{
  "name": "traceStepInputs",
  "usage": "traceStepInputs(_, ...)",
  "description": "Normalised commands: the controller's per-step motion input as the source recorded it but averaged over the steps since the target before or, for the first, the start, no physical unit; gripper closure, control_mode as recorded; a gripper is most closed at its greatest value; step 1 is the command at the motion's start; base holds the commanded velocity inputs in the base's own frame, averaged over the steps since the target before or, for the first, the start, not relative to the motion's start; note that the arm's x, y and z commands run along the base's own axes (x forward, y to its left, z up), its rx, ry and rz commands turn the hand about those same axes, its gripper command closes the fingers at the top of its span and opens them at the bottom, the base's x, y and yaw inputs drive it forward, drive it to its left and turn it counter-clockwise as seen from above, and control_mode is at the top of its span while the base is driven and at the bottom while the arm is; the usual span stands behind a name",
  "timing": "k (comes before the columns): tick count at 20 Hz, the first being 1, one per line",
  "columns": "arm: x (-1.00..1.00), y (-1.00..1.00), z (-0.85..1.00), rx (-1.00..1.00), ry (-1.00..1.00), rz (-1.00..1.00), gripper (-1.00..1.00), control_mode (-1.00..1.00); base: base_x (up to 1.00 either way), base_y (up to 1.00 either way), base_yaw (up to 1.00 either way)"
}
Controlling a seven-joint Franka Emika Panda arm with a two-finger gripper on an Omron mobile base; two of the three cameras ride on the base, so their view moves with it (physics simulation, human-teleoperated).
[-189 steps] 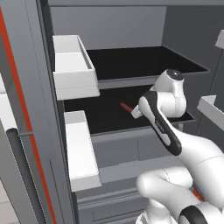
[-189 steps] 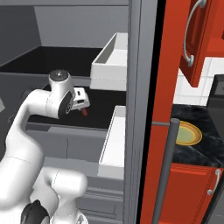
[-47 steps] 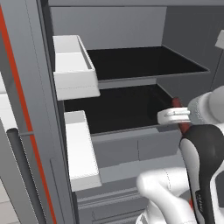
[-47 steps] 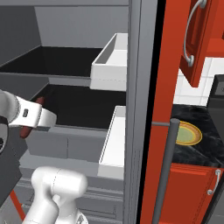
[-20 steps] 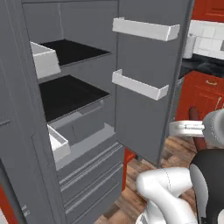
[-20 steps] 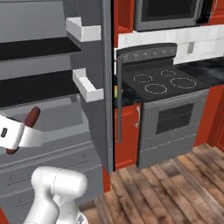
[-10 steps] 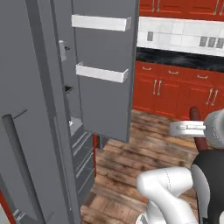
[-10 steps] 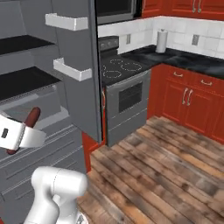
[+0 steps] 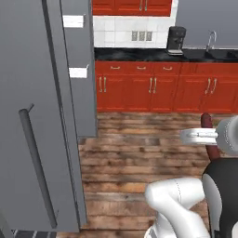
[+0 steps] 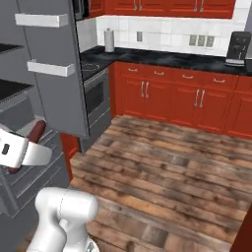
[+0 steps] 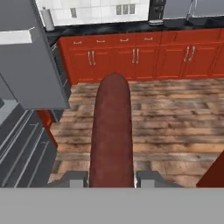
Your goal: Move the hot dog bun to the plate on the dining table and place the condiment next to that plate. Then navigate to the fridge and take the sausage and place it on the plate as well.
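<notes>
My gripper (image 11: 111, 179) is shut on the sausage (image 11: 111, 131), a reddish-brown rod that sticks out past the fingertips over the wooden floor. In the left base view the gripper (image 9: 204, 135) is at the right edge with the sausage (image 9: 206, 122) crossing it. In the right base view the gripper (image 10: 22, 147) is at the left with the sausage (image 10: 35, 132) tilted up. The dark grey fridge (image 9: 42, 116) stands open on the left, its door shelves (image 10: 49, 69) white. The plate, hot dog bun, condiment and dining table are out of view.
Red base cabinets (image 10: 182, 98) under a black counter (image 9: 153, 55) run along the far wall. A stove (image 10: 96, 93) sits beside the fridge door (image 11: 26, 65). On the counter are a paper towel roll (image 10: 109, 40) and a black coffee machine (image 9: 176, 40). Wooden floor (image 9: 139, 153) lies ahead.
The whole picture has swung from the fridge toward the red cabinets, so the base has turned. The gripper still holds the sausage in the same pose.
</notes>
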Motion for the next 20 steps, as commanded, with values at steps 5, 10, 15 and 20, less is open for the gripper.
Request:
traceStepInputs(5, 0.00, 0.00, 0.00, 0.00, 0.00, 0.00, 1.00, 1.00, -0.95, 0.05, -0.64)
traceStepInputs(10, 0.00, 0.00, 0.00, 0.00, 0.00, 0.00, 1.00, 1.00, -0.94, 0.00, -0.62)
traceStepInputs(15, 0.00, 0.00, 0.00, 0.00, 0.00, 0.00, 1.00, 1.00, -0.95, -0.03, -0.58)
traceStepInputs(20, 0.00, 0.00, 0.00, 0.00, 0.00, 0.00, 1.00, 1.00, -0.99, -0.19, -0.49)
